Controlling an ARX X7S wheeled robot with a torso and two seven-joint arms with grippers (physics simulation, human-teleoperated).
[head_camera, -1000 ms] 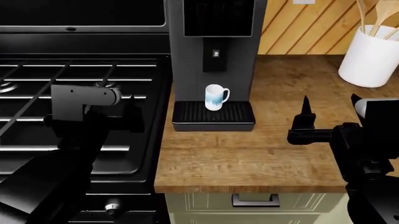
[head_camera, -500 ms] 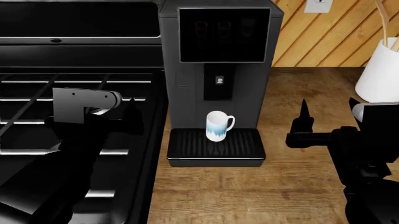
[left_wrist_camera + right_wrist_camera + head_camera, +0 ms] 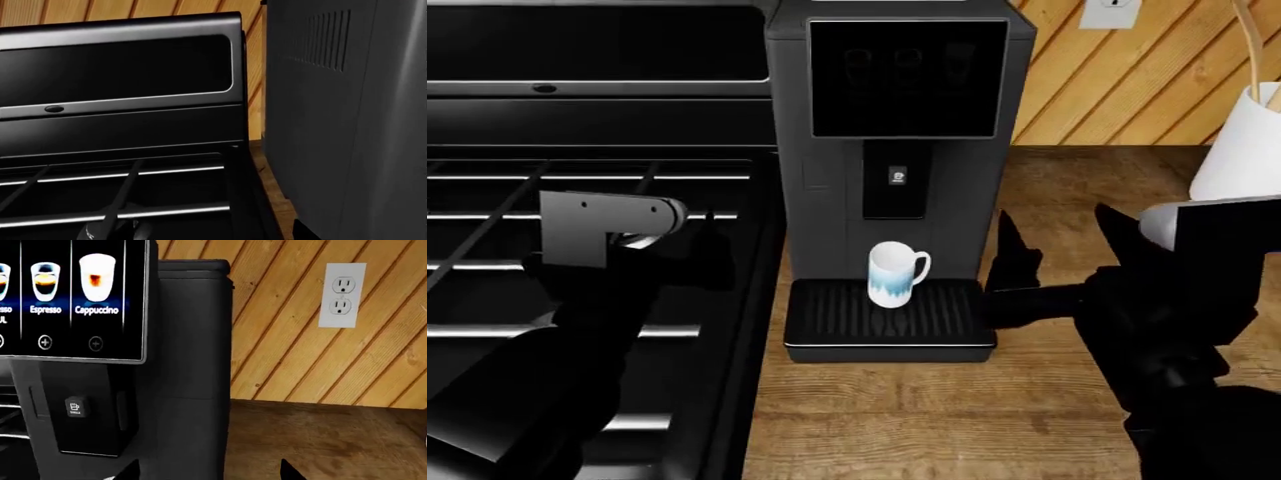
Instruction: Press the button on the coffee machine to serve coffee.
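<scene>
Since the frame half a second back, the right gripper (image 3: 1048, 255) has shifted inward from the open counter toward the coffee machine (image 3: 888, 150), and its fingers now stand apart just beside the machine's right flank and the drip tray (image 3: 888, 318); the head view itself has held almost steady. This placement reads as an approach: the arm is lining up low and to the side before rising to the front panel (image 3: 73, 295), where the right wrist view shows lit drink icons labelled Espresso and Cappuccino, with round buttons (image 3: 95, 343) beneath. A white mug (image 3: 894, 272) stands upright on the tray under the spout block (image 3: 896, 180), so only the press appears outstanding. The left gripper (image 3: 701, 245) is parked over the gas stove (image 3: 587, 180), clear of the work; whether its fingers are apart or together cannot be told. The machine stands at the left end of a wooden countertop (image 3: 1068, 400), touching or just beside the stove. Behind runs slanted wood panelling (image 3: 300, 350) with a wall outlet (image 3: 341, 294), and a white utensil holder (image 3: 1241, 150) sits at the right edge.
</scene>
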